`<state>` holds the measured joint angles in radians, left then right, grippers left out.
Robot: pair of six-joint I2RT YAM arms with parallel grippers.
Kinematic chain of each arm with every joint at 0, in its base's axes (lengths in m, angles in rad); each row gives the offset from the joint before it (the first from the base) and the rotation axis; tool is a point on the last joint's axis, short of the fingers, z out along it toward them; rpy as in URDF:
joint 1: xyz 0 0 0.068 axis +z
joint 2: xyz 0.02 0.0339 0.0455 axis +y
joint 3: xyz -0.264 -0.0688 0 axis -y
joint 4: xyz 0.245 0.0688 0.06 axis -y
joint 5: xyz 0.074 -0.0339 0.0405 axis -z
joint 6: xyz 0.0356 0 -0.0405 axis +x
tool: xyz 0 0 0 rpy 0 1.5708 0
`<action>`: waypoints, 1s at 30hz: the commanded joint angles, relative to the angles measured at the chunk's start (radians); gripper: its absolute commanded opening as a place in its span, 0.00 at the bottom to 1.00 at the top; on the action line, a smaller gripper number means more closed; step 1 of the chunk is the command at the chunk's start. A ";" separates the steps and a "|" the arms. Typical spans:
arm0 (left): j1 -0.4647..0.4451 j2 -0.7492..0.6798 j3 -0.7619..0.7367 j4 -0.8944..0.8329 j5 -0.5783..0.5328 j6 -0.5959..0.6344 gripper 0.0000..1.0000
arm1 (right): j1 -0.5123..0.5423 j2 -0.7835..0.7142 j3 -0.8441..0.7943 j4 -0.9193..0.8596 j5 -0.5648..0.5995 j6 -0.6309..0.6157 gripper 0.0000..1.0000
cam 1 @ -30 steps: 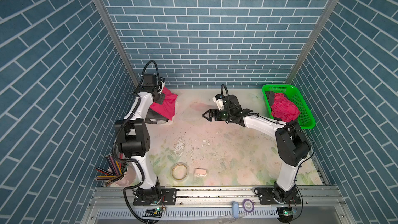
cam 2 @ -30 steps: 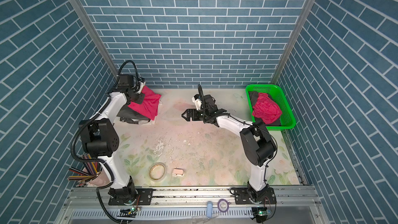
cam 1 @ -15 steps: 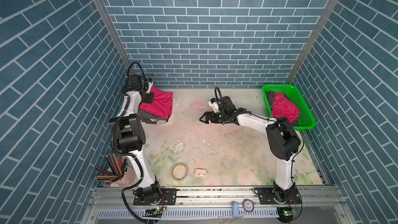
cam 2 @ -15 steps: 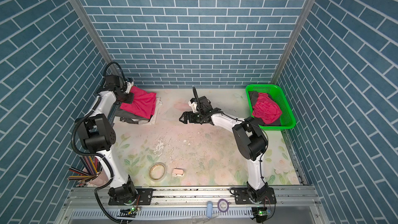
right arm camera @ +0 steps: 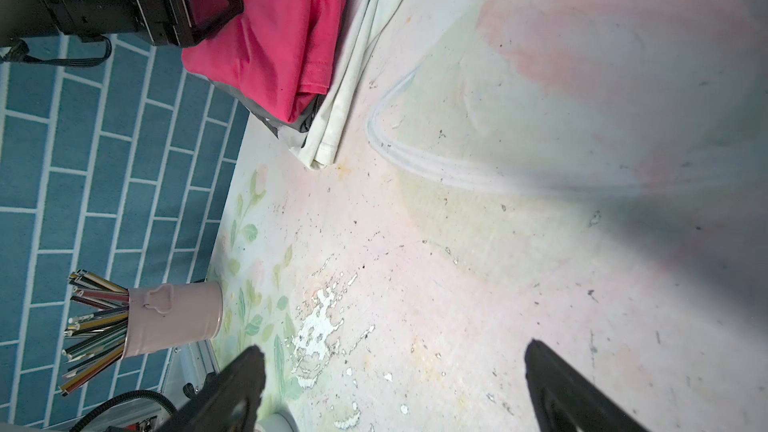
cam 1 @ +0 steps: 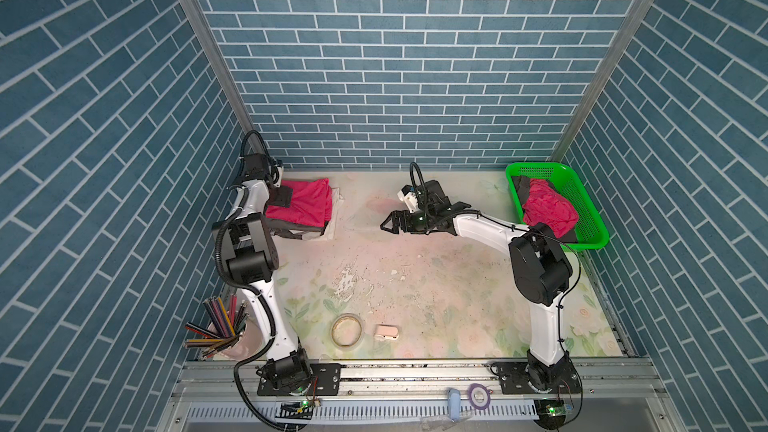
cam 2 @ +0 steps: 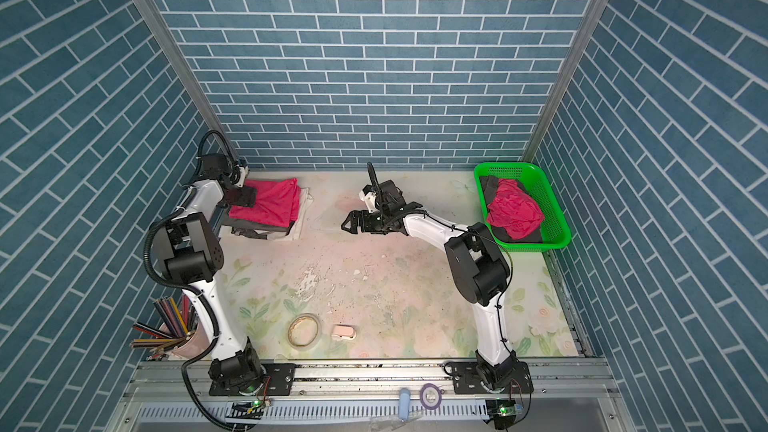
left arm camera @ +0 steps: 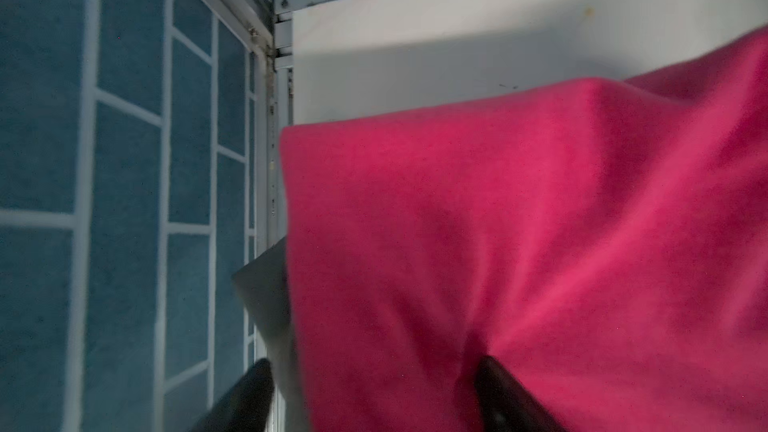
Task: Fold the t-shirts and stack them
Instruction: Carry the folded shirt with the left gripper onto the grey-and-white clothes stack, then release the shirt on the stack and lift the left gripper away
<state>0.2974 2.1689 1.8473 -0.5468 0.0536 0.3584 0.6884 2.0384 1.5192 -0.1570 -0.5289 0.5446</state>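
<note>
A folded magenta t-shirt (cam 1: 306,206) (cam 2: 272,206) lies on top of a stack at the back left, over a grey t-shirt (right arm camera: 266,118) and a white one (right arm camera: 357,76). My left gripper (cam 1: 285,197) (left arm camera: 374,363) is open low over the stack's wall-side edge; one of its fingertips (left arm camera: 492,371) is on the magenta cloth and the other hangs beside the edge. My right gripper (cam 1: 385,224) (right arm camera: 395,347) is open and empty above the bare table middle. A crumpled magenta t-shirt (cam 1: 548,209) (cam 2: 515,214) lies on a dark one (cam 1: 521,187) in the green basket (cam 1: 536,166).
A pink cup of pencils (cam 1: 224,326) (right arm camera: 174,317) stands at the front left by the left arm's base. A tape ring (cam 1: 346,329) and a small pink-white object (cam 1: 386,332) lie near the front edge. Brick-patterned walls close in three sides.
My left gripper has opened and let go of the magenta t-shirt, which now lies flat on the stack. The left arm moved towards the wall. The right gripper drifted slightly left.
</note>
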 commanded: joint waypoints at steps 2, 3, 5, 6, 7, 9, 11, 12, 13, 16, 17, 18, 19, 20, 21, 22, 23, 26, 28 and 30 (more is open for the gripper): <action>0.002 -0.108 -0.022 0.095 0.035 -0.090 0.88 | 0.006 -0.029 -0.018 0.006 -0.005 0.014 0.98; 0.001 -0.145 -0.045 0.125 0.078 -0.115 0.88 | 0.006 -0.039 -0.028 0.011 -0.005 0.014 0.98; 0.002 -0.213 -0.090 0.171 0.161 -0.173 0.88 | 0.006 -0.059 -0.050 0.025 0.002 0.012 0.98; 0.002 -0.250 -0.123 0.201 0.214 -0.208 0.88 | 0.006 -0.069 -0.063 0.033 0.007 0.012 0.98; 0.002 -0.287 -0.165 0.240 0.277 -0.244 0.88 | 0.005 -0.081 -0.078 0.041 0.010 0.012 0.98; 0.002 -0.353 -0.266 0.334 0.384 -0.324 0.88 | 0.001 -0.103 -0.107 0.058 0.012 0.014 0.98; 0.002 -0.407 -0.381 0.451 0.484 -0.406 0.88 | -0.004 -0.125 -0.137 0.076 0.012 0.015 0.98; 0.001 -0.429 -0.446 0.534 0.537 -0.455 0.88 | -0.010 -0.136 -0.152 0.085 0.011 0.015 0.98; 0.001 -0.444 -0.504 0.610 0.579 -0.509 0.88 | -0.017 -0.147 -0.166 0.090 0.012 0.014 0.98; -0.003 -0.445 -0.631 0.838 0.670 -0.652 0.88 | -0.040 -0.179 -0.201 0.097 0.017 0.009 0.98; -0.003 -0.431 -0.654 0.883 0.684 -0.681 0.88 | -0.049 -0.186 -0.210 0.100 0.015 0.008 0.98; -0.003 -0.406 -0.666 0.911 0.697 -0.705 0.88 | -0.058 -0.196 -0.222 0.103 0.014 0.008 0.98; -0.001 -0.376 -0.661 0.916 0.698 -0.718 0.88 | -0.067 -0.206 -0.235 0.108 0.013 0.008 0.98; -0.001 -0.348 -0.654 0.915 0.697 -0.724 0.88 | -0.071 -0.216 -0.247 0.112 0.013 0.008 0.98; 0.002 -0.320 -0.646 0.921 0.700 -0.731 0.88 | -0.077 -0.226 -0.262 0.117 0.015 0.007 0.98; 0.004 -0.295 -0.644 0.930 0.699 -0.738 0.88 | -0.080 -0.236 -0.277 0.125 0.014 0.011 0.98; 0.011 -0.277 -0.646 0.938 0.694 -0.745 0.88 | -0.082 -0.243 -0.291 0.131 0.012 0.013 0.98; 0.036 -0.245 -0.686 1.010 0.693 -0.798 0.88 | -0.083 -0.258 -0.335 0.157 0.006 0.028 0.98; 0.051 -0.236 -0.726 1.062 0.692 -0.827 0.88 | -0.083 -0.259 -0.360 0.172 0.000 0.035 0.98; 0.066 -0.231 -0.760 1.096 0.688 -0.843 0.88 | -0.084 -0.253 -0.369 0.172 -0.008 0.036 0.98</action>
<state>0.3382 1.9320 1.1213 0.4355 0.7280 -0.4213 0.6003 1.8072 1.1675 -0.0113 -0.5255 0.5537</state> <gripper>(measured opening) 0.879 0.976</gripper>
